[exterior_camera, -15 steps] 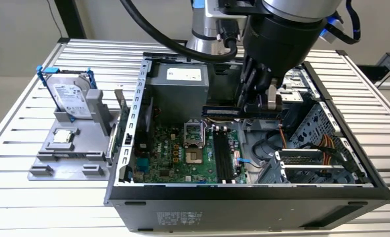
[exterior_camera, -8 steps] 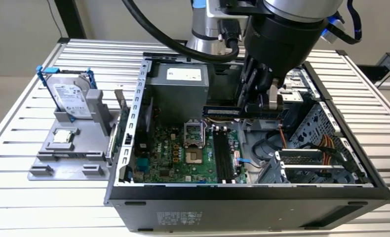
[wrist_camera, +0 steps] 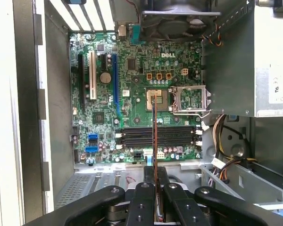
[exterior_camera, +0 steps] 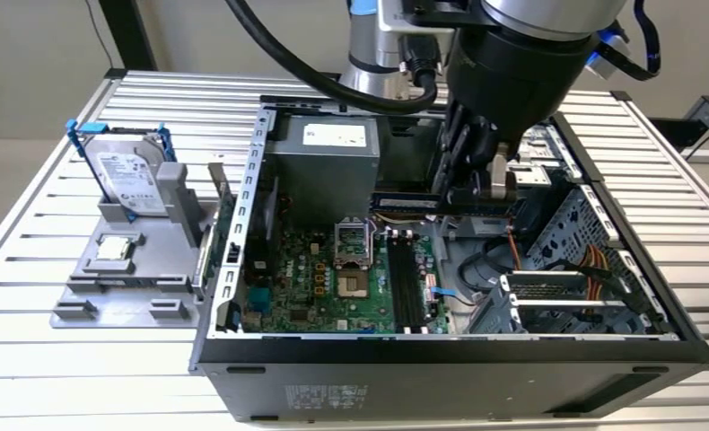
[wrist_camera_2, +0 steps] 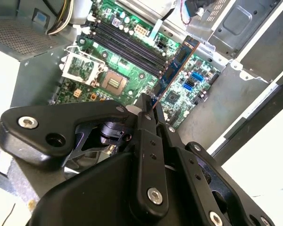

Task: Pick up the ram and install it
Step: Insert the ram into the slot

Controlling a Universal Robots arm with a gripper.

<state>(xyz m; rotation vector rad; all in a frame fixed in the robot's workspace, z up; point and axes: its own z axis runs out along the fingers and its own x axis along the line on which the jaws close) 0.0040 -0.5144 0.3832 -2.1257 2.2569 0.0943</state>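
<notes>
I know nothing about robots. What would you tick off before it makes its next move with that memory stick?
1. Grip: the gripper is shut on the ram. Ok.
2. Position: the ram hangs inside the open computer case, above the motherboard. Ok.
3. Memory slots are empty. Ok.
4. Alignment: the ram lies crosswise to the slots. Not ok.
5. White slot clips open: cannot tell.
6. Ram seated in a slot: not ok, it is held above the board.
</notes>
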